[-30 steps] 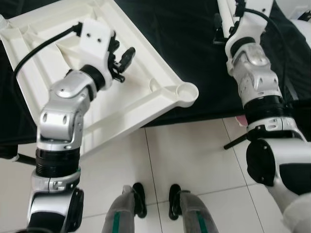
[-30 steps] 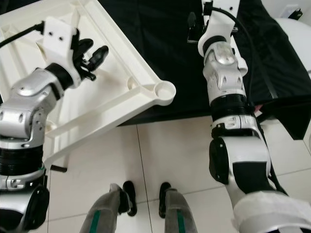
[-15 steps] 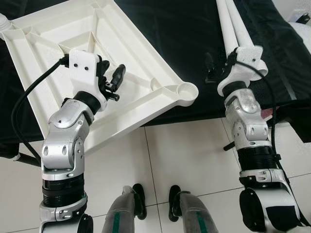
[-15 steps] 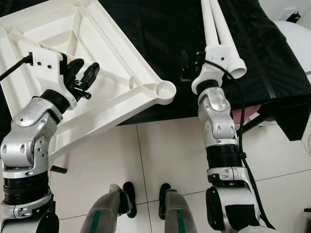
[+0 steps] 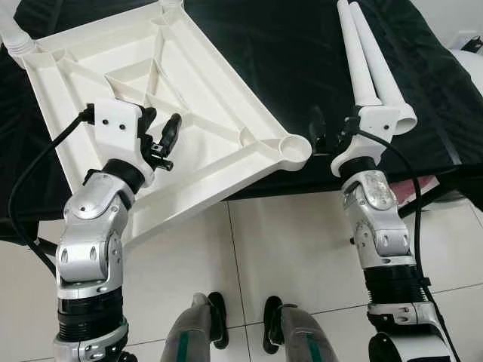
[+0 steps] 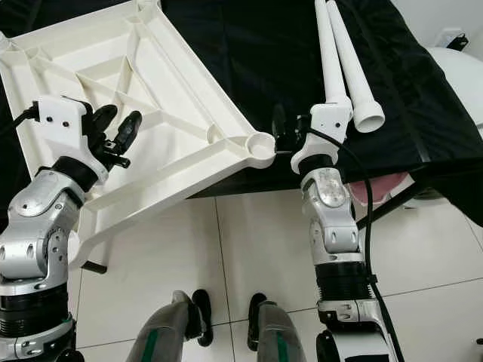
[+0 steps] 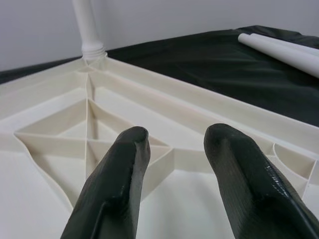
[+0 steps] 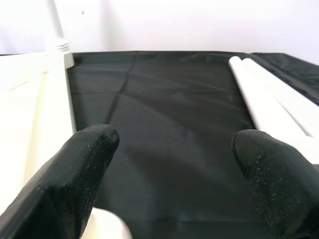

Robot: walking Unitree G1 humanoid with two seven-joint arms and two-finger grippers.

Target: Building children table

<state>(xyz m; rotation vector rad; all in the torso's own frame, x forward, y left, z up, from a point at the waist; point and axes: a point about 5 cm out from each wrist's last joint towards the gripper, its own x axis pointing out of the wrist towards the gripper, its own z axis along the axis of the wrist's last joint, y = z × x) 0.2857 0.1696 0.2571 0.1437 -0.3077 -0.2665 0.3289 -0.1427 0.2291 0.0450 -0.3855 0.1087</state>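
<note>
Both arms have pulled back toward the robot since the earlier frame: the right gripper (image 6: 290, 137), which was up among the far legs, now sits low at the near edge of the black cloth (image 5: 264, 53), and the left gripper (image 5: 162, 136) has drawn back over the tabletop.

White tabletop (image 5: 113, 68) lies upside down on the cloth, ribs up, tilted so its near-left corner juts over the cloth edge above the tiled floor (image 5: 287, 241). One leg (image 7: 87, 27) already stands in the far corner. Two loose legs (image 5: 370, 64) lie side by side on the right of the cloth, touching each other, long axis running near to far, near ends just beside the right wrist.

Key relation: loose legs lie just right of and beyond the right gripper, empty socket just to its left. Right arm is clearly the nearer one to both; left arm is well apart from the legs.

Right gripper: fingers (image 8: 84, 164) spread wide, empty, pointing along the cloth between tabletop rim and legs. Left gripper: fingers (image 7: 119, 174) apart by a moderate gap, empty, hovering over the ribs, touching nothing as far as can be seen.

Likely next: right gripper swings right to take a leg near its end.
</note>
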